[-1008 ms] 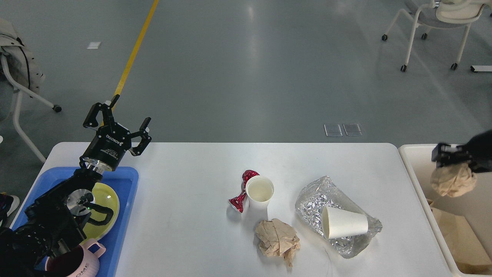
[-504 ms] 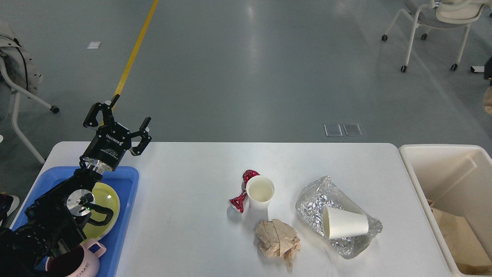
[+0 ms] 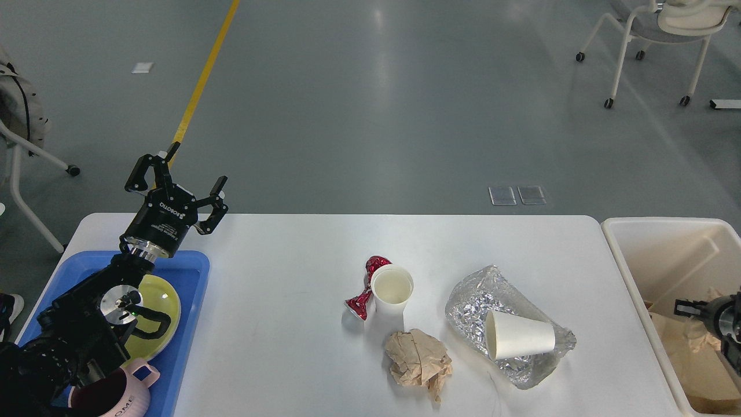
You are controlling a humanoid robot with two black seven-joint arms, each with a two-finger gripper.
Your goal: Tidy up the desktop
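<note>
The white desktop point(image 3: 278, 324) carries litter in its middle. A twisted red foil wrapper leans against an upright paper cup point(image 3: 392, 289). In front of them lies a crumpled brown paper ball point(image 3: 418, 362). To the right, a second paper cup point(image 3: 516, 336) lies on its side on a crinkled foil bag point(image 3: 492, 301). My left gripper point(image 3: 173, 176) is raised above the table's far left corner, open and empty. My right gripper point(image 3: 688, 307) shows small and dark at the right edge, low inside the cream bin point(image 3: 642, 272); its fingers cannot be told apart.
A blue tray point(image 3: 188, 324) at the left holds a yellow-green plate point(image 3: 165, 301) and a pink mug point(image 3: 124, 394), with my left arm over it. Brown paper point(image 3: 692, 365) lies in the bin. Wheeled chairs stand on the floor beyond, far left and far right.
The right gripper held a brown paper ball above the bin, swung up to the right edge, and now sits low inside the bin. The left arm has not moved.
</note>
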